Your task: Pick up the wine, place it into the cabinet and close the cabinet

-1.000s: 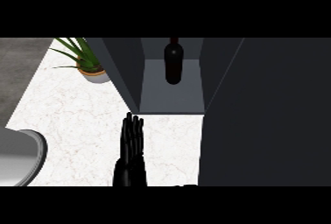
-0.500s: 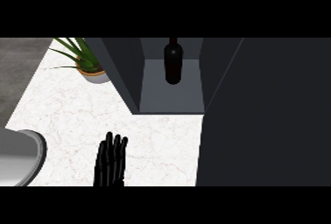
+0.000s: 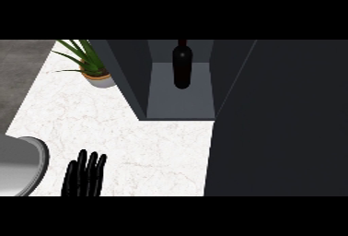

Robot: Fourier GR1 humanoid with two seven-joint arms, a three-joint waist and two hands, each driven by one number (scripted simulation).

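A dark wine bottle (image 3: pixel 181 64) stands upright inside the open cabinet (image 3: pixel 180 99), toward the back of its grey floor. The cabinet's dark door (image 3: pixel 279 120) hangs open and fills the right side of the view. My left hand (image 3: pixel 84 176) shows at the lower left over the white marble counter (image 3: pixel 136 138), fingers straight and pointing up, apart from the cabinet and holding nothing. No right hand shows anywhere in the view.
A potted green plant (image 3: pixel 92 69) stands on the counter just left of the cabinet. A grey rounded rim (image 3: pixel 27 166) lies at the lower left edge, close beside my left hand. The counter's left edge borders grey floor.
My left hand has drawn back down and to the left, from just below the cabinet's front edge to the lower left of the counter. The bottle has stayed in place.
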